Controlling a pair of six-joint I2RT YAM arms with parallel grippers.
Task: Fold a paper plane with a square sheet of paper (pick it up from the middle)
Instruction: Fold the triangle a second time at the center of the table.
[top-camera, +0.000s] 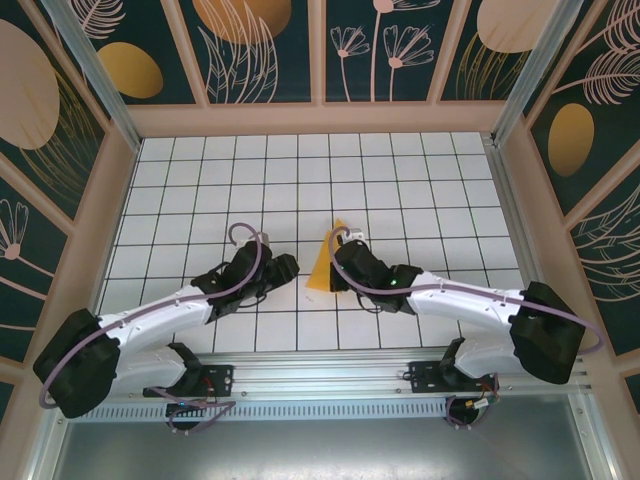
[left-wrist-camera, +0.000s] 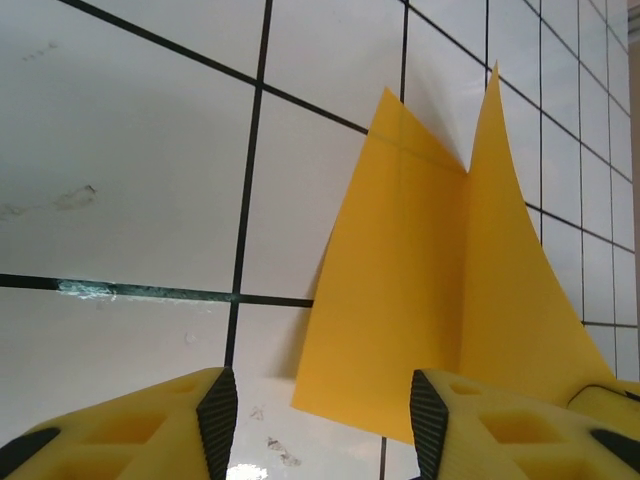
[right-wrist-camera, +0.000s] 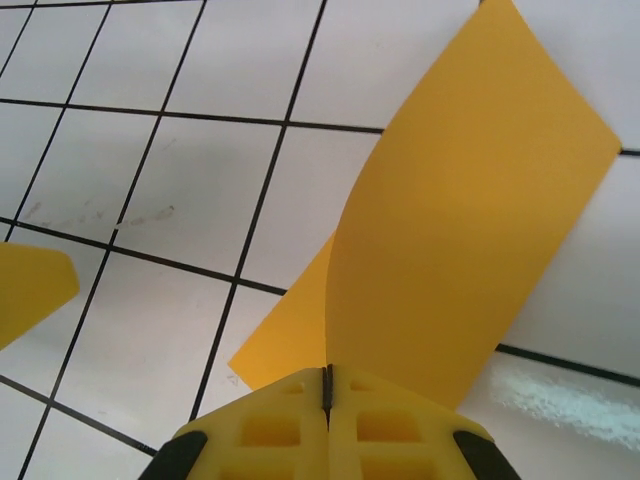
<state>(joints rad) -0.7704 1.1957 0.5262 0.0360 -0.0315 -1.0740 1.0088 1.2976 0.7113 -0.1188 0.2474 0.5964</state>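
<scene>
The square sheet of paper (top-camera: 322, 268) is orange-yellow and bent into two upright flaps that meet at a crease. It is held above the white grid table (top-camera: 300, 180) near the middle. My right gripper (top-camera: 340, 252) is shut on the paper at the crease. In the right wrist view the right gripper (right-wrist-camera: 326, 385) has its pads pressed together, and the paper (right-wrist-camera: 460, 230) rises out of them. My left gripper (top-camera: 291, 268) sits just left of the sheet. In the left wrist view the left gripper (left-wrist-camera: 323, 408) stands open, with the bottom edge of the paper (left-wrist-camera: 420, 300) between its fingers.
Wooden walls with dark floral panels (top-camera: 265, 40) enclose the table on three sides. A metal rail (top-camera: 320, 385) carrying both arm bases runs along the near edge. One yellow finger (right-wrist-camera: 30, 285) of the left gripper shows at the left of the right wrist view.
</scene>
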